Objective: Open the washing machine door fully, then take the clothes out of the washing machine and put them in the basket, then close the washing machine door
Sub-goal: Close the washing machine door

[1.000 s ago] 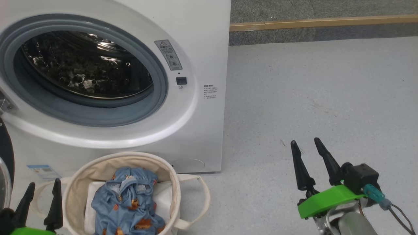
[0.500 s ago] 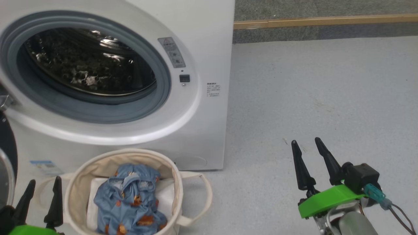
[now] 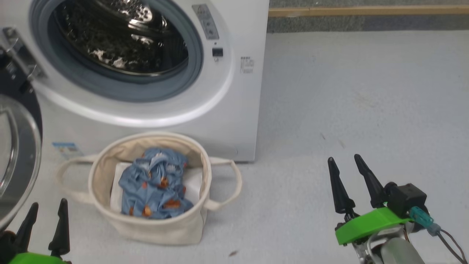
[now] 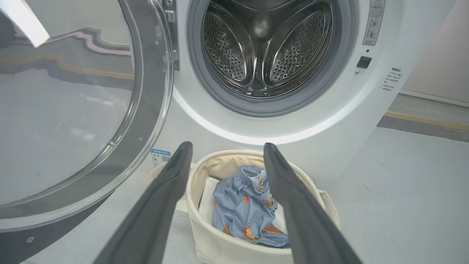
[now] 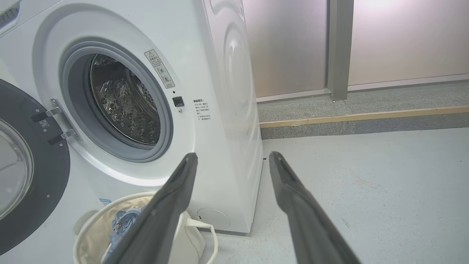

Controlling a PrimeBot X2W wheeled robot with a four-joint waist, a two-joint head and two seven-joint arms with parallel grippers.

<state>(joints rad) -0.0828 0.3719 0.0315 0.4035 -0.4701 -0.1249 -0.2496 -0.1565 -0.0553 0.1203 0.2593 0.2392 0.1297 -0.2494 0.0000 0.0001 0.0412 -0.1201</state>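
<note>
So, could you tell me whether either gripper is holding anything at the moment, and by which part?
Nothing: the dark-fingered left gripper and right gripper both stand open and empty.

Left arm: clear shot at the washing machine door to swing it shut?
Probably yes. The washing machine door stands open just ahead and left of the left gripper, with nothing between the two, and the jaws are open and empty. The basket sits to the gripper's right, out of the path.

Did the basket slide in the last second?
No. The basket keeps its spot in front of the washing machine, right of the blue sticker; the whole view shifted, so the camera moved.
</note>
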